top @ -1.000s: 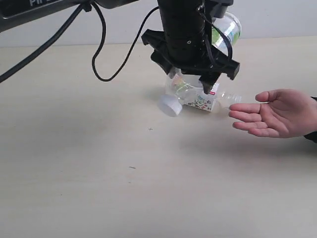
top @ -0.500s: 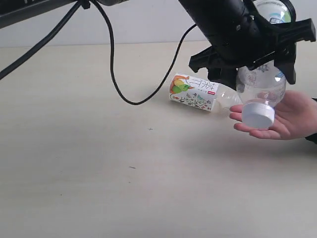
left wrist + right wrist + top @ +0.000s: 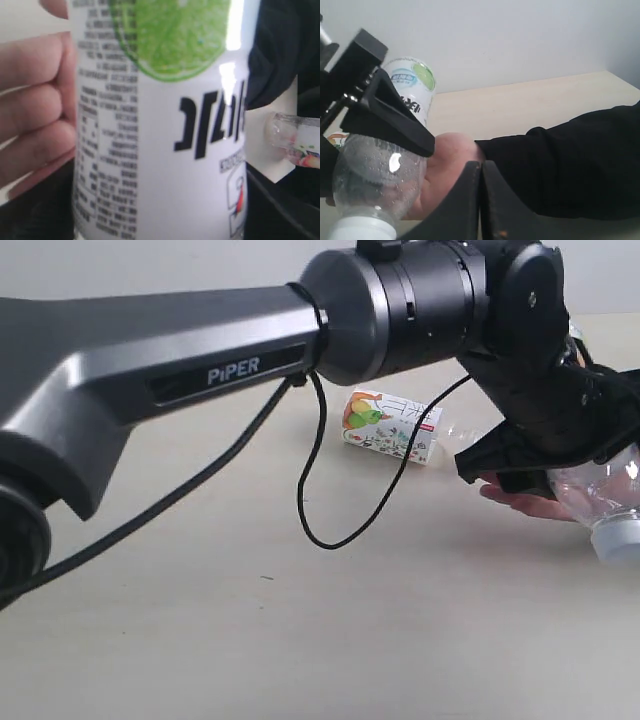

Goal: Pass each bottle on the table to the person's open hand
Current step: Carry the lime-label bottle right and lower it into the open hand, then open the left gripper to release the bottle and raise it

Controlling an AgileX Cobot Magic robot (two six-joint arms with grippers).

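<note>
The left gripper (image 3: 560, 462), on a long dark arm, is clamped across the body of the green-lime bottle (image 3: 595, 495) and holds it directly over the person's hand (image 3: 520, 502). The bottle is tilted. Its long axis runs on a slant, with the white cap (image 3: 618, 538) at the low end, pointing down past the hand, and the base at the high end, up inside the jaws. In the left wrist view the lime label (image 3: 165, 100) fills the picture, with the person's fingers (image 3: 35, 100) just beside it, though contact cannot be judged.

A second bottle, the fruit-label bottle (image 3: 392, 427), lies on its side on the table (image 3: 200, 640) near the hand's fingertips. Its long axis lies flat, and its clear neck end points toward the hand.

The right gripper (image 3: 481, 200) sits just beside the hand with its two black fingers pressed together and nothing between them. A black sleeve (image 3: 570, 165) covers the arm behind the hand. A black cable (image 3: 310, 500) hangs in a loop from the arm, crossing in front of the fruit-label bottle in the exterior view.
</note>
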